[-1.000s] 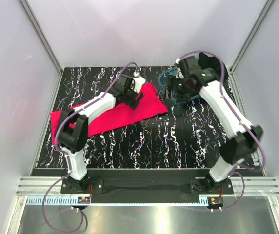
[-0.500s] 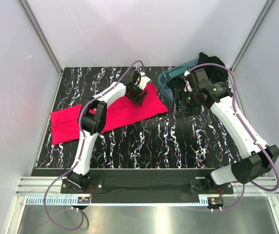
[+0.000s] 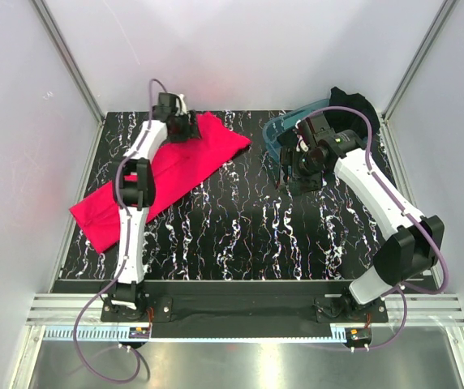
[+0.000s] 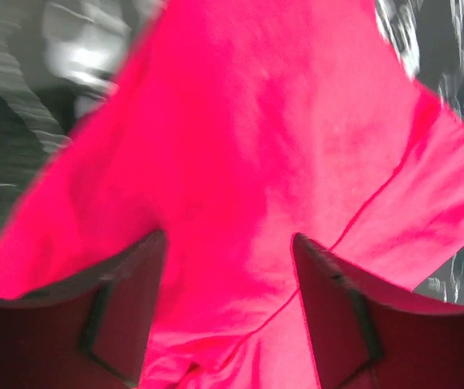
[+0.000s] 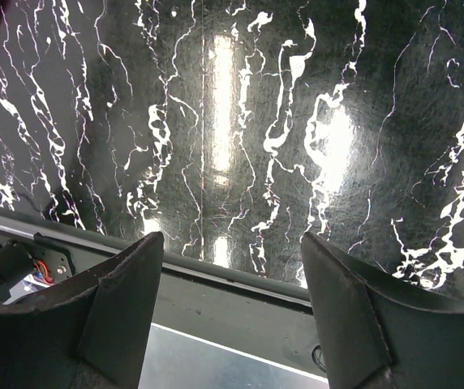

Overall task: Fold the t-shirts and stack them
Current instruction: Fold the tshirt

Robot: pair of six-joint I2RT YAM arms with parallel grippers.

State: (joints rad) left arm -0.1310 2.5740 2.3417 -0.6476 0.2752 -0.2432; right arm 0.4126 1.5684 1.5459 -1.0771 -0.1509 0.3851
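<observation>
Red shirt: the plain pinkish-red cloth t-shirt (image 3: 195, 158) lay flat and slantwise across the left half of the table. Its low end was near the left edge and its high end near the far edge.
Black shirt: the plain black cloth t-shirt (image 3: 352, 104) sat bunched in the far right corner, behind the clear teal plastic tub (image 3: 285, 123).
Left gripper: the left gripper (image 3: 185, 126) was at the red shirt's far end. Its fingers stood apart and red cloth (image 4: 281, 146) filled the gap, but whether a fold was pinched could not be told.
Right gripper: the right gripper (image 3: 290, 177) hung just beside the tub with its fingers spread and nothing between them.
Open room: a broad stretch of bare surface lay between the red shirt and the right arm.
Surface: a black tabletop veined with white (image 3: 248, 235).
Room: pale walls closed in three sides, with a metal rail (image 3: 240, 312) along the near edge.
</observation>
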